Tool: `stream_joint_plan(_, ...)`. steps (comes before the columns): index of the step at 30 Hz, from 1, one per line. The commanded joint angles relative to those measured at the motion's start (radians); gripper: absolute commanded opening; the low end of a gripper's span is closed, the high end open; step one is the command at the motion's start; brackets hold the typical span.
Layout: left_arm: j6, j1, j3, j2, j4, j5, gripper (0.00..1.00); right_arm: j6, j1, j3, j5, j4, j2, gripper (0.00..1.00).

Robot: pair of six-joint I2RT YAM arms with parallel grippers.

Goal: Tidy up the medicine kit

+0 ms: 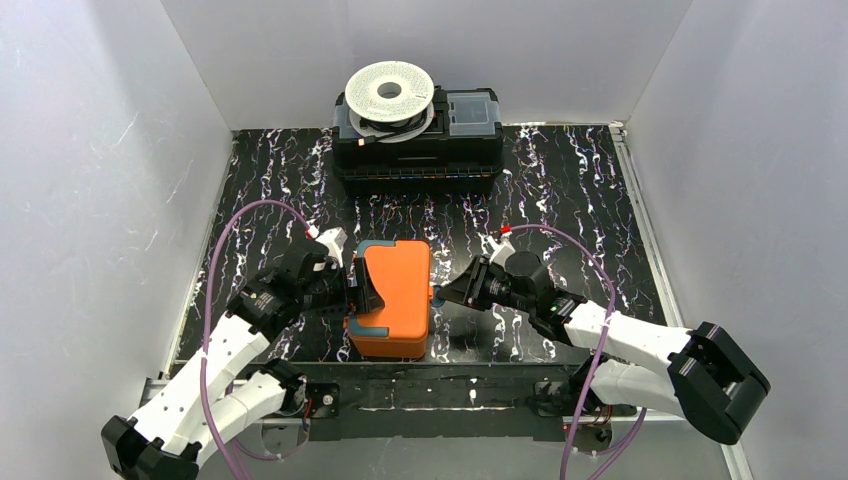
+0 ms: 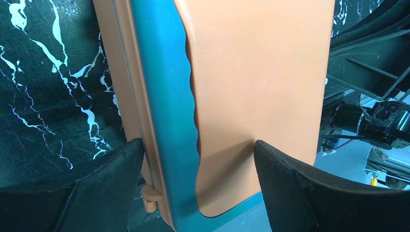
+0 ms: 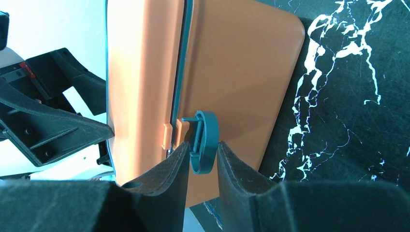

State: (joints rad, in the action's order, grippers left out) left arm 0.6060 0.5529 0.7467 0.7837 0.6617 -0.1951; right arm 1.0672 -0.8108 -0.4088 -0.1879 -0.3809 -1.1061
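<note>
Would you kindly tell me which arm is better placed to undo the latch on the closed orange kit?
Right. The right end effector pinches the teal latch on the medicine kit, so it can likely pull it open directly. The left end effector straddles the opposite edge, steadying the box.

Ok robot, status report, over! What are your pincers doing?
Left pincer straddling medicine kit edge. Right pincer pinching its teal latch. Kit shut. Black toolbox far back, out of the way.

One medicine kit (image 1: 398, 283), one black toolbox (image 1: 420, 150), one white spool (image 1: 390, 93), one left end effector (image 1: 362, 288), one right end effector (image 1: 438, 293)
</note>
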Motion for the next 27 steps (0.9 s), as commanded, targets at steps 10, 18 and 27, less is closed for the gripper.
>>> stream_joint_plan(10,-0.020,0.004,-0.024,0.008,0.041,-0.004,0.82,-0.045,0.004,-0.034,-0.005,0.042,0.026,0.16)
stream_joint_plan(18,-0.020,0.004,-0.027,0.019,0.041,-0.001,0.82,-0.159,0.004,-0.147,0.045,0.266,0.103,0.04)
stream_joint_plan(27,-0.023,0.004,-0.021,0.044,0.039,-0.006,0.81,-0.282,0.004,-0.307,0.024,0.484,0.050,0.03)
